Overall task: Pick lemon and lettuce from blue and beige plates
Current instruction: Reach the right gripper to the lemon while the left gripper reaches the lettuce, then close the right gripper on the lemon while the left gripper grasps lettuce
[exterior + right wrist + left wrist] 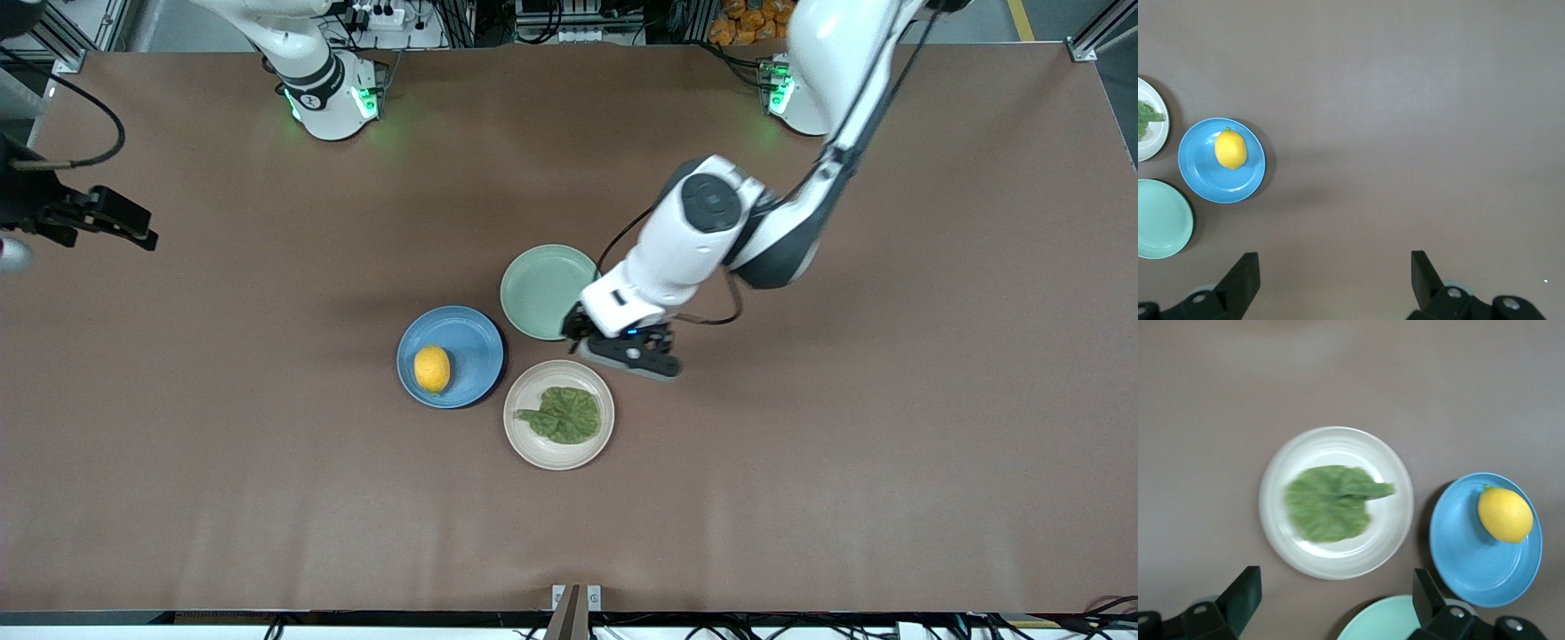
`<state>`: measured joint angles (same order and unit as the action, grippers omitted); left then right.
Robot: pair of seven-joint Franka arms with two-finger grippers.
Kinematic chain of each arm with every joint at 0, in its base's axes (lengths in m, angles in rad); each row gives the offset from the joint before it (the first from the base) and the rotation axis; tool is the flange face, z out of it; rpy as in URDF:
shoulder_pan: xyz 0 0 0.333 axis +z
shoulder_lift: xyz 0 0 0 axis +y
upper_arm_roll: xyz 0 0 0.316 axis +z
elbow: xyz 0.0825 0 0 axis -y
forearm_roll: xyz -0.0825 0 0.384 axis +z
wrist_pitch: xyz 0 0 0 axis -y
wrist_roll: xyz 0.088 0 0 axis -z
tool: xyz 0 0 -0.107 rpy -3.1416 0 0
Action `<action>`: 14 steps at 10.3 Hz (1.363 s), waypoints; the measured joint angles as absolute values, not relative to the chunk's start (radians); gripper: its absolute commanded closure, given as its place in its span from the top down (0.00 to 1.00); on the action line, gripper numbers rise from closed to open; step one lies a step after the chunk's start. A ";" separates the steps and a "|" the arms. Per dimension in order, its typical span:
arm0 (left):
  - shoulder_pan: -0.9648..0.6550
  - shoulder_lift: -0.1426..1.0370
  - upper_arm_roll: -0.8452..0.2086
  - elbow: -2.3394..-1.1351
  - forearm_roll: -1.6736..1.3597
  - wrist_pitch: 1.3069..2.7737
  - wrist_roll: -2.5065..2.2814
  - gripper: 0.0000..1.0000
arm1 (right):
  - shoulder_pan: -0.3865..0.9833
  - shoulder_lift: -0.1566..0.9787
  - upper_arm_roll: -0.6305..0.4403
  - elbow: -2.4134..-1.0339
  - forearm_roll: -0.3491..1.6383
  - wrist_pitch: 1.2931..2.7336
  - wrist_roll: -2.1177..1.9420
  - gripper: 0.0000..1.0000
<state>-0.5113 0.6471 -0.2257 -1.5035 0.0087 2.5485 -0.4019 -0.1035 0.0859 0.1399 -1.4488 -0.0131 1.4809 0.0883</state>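
While the lemon (432,368) sits on the blue plate (468,342) and the lettuce (564,414) on the beige plate (533,444), near the tabletop (889,444) centre, neither pick is done. The left gripper (622,342), fingers spread and empty, hovers over the beige plate's rim. The right gripper (116,222), fingers spread, waits over the right arm's end edge. Count: 3 plates, including 1 empty green plate (538,284); 1 lemon; 1 lettuce leaf.

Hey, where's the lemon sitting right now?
The lemon lies on the blue plate, which sits beside the beige plate holding the lettuce, toward the right arm's end of the table, with the green plate farther from the front camera.
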 measured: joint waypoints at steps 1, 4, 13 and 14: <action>-0.567 0.710 -0.204 -1.502 0.039 2.664 -0.402 1.00 | -0.099 0.113 0.142 -1.451 -0.012 1.483 0.088 1.00; -0.732 0.860 -0.050 -1.471 0.081 2.877 -0.404 1.00 | -0.022 0.288 0.147 -1.467 -0.004 1.669 0.092 1.00; -0.846 1.019 0.139 -1.356 0.095 2.977 -0.406 1.00 | 0.168 0.594 0.152 -1.619 0.124 2.084 0.237 1.00; -0.847 1.025 0.142 -1.353 0.096 2.979 -0.406 1.00 | 0.194 0.607 0.152 -1.639 0.124 2.114 0.270 1.00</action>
<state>-0.8469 1.0247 0.1417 -1.3531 0.0965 2.9792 -0.4060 0.1940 0.6074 0.1517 -1.6387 0.1244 2.1145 0.2699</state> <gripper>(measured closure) 0.000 0.000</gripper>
